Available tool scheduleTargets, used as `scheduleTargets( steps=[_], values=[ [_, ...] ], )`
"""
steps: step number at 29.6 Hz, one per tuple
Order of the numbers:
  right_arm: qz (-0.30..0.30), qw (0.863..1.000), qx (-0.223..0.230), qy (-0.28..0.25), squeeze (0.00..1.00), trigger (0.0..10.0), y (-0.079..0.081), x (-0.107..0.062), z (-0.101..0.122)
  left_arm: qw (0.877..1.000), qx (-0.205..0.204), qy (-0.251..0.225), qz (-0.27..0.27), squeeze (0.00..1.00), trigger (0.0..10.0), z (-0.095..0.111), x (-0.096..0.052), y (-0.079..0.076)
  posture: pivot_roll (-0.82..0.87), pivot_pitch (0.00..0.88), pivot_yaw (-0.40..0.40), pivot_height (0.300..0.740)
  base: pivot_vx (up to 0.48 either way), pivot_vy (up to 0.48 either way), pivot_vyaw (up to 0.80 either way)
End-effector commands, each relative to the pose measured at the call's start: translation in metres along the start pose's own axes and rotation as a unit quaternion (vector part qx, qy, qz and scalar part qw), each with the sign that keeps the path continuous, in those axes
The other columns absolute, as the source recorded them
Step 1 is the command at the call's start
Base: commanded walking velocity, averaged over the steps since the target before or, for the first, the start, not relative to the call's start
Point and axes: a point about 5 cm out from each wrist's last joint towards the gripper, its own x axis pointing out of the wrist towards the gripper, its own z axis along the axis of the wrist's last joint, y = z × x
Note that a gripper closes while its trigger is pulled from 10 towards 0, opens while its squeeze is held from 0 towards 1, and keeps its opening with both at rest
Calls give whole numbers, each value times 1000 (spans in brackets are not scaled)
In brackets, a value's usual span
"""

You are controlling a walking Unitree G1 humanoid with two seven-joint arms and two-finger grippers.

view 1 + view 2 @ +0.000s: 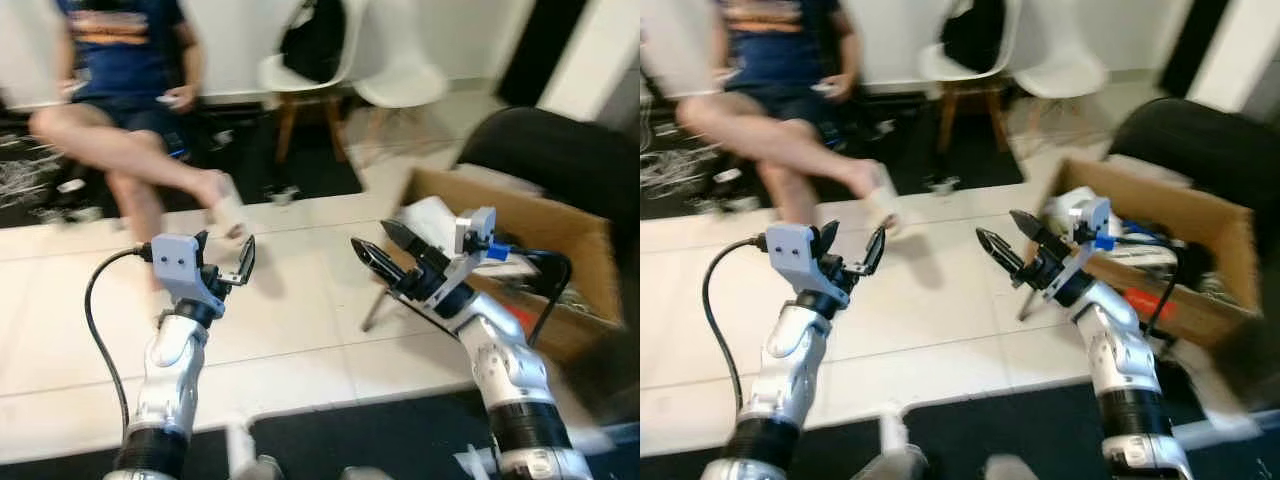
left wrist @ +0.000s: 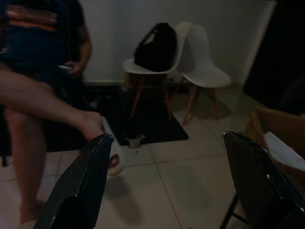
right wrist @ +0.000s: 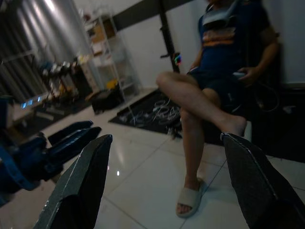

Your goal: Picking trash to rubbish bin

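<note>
A brown cardboard box stands on a stand with legs at the right and holds white paper and has an orange marking on its outer side. My right gripper hovers open and empty just left of the box, above the white tiles. My left gripper is raised at the left, open and empty, over bare tiles. A small dark object lies at the edge of the black rug; I cannot tell what it is. Seen from the right wrist, the left gripper sits across from the open fingers.
A person sits at the back left with crossed legs, a sandalled foot over the tiles. Two white chairs stand at the back, one holding a black bag. A dark bulky seat rises behind the box.
</note>
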Motion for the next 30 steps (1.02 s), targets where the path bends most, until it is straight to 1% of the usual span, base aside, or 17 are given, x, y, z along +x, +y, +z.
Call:
scheduleTargets(
  steps=[1,30],
  values=[
    [3,1000,-3,4,0,10000,1,1,-1,1000,0,4,-6,0,10000,-1,0,-2,-57,0,-30,740,0,0,769],
    [4,1000,-4,7,0,10000,0,3,-2,1000,1,7,-7,0,10000,-3,1,-2,-59,0,-33,740,0,0,763]
  ],
)
